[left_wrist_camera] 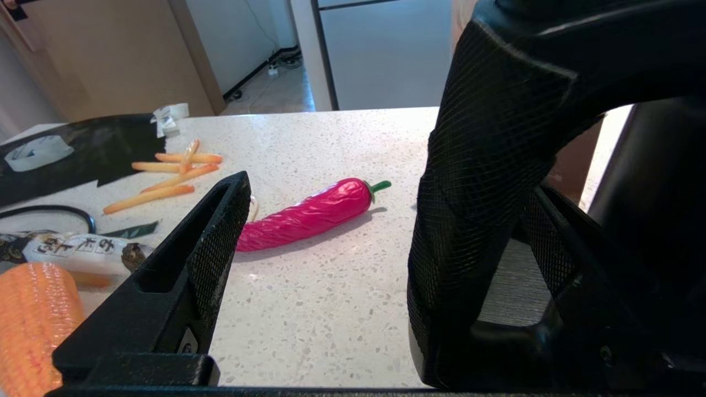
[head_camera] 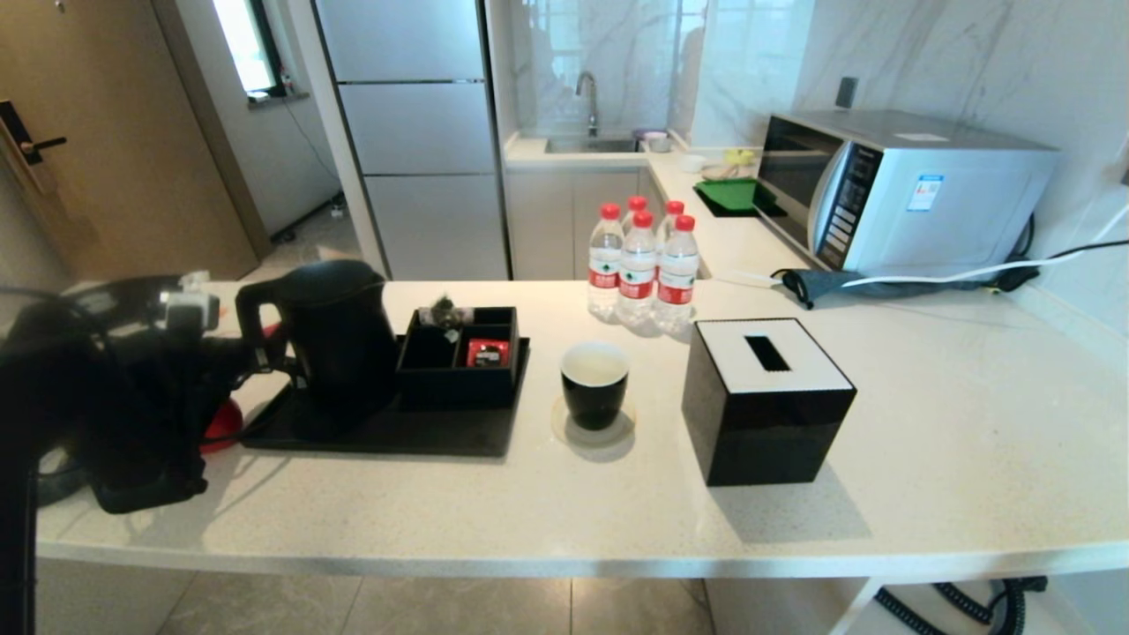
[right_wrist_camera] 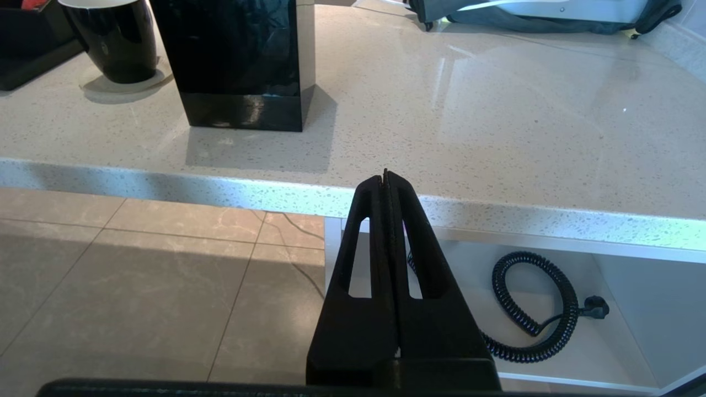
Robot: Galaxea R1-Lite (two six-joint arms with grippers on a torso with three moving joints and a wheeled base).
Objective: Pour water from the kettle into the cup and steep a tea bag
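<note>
The left gripper (head_camera: 262, 353) is at the kettle's loop handle (head_camera: 256, 317), low on the 9 o'clock side of the kettle (head_camera: 340, 339). Its jaws stand wide apart. In the left wrist view one finger (left_wrist_camera: 193, 264) is clear of everything, and the black handle (left_wrist_camera: 485, 193) fills the space by the other finger. No clamp on the handle shows. On the desk past that finger lie a red chili pepper (left_wrist_camera: 309, 215), some orange sticks (left_wrist_camera: 171, 173) and a corn cob (left_wrist_camera: 33, 325).

The kettle stands upright on the left part of a black tray (head_camera: 397, 437). Just beside it at 3 o'clock, on the same tray, is a black divided box (head_camera: 459, 357). The tea bag (head_camera: 447, 314) rests on the box's back left corner, and a small red packet (head_camera: 488, 353) lies in a right-hand compartment.

The cup (head_camera: 594, 384) stands upright on a clear coaster (head_camera: 593, 428), off the tray at 3 o'clock. Whether it holds water I cannot tell. A black tissue box (head_camera: 763, 401) is at 3 o'clock of the cup. Five red-capped bottles (head_camera: 639, 265) stand at 1 o'clock of it, and a microwave (head_camera: 900, 190) stands well apart at 2 o'clock.

The right gripper (right_wrist_camera: 386, 176) is parked off the front edge of the desk (right_wrist_camera: 496, 138), above its top, with its jaws pressed together on nothing.
</note>
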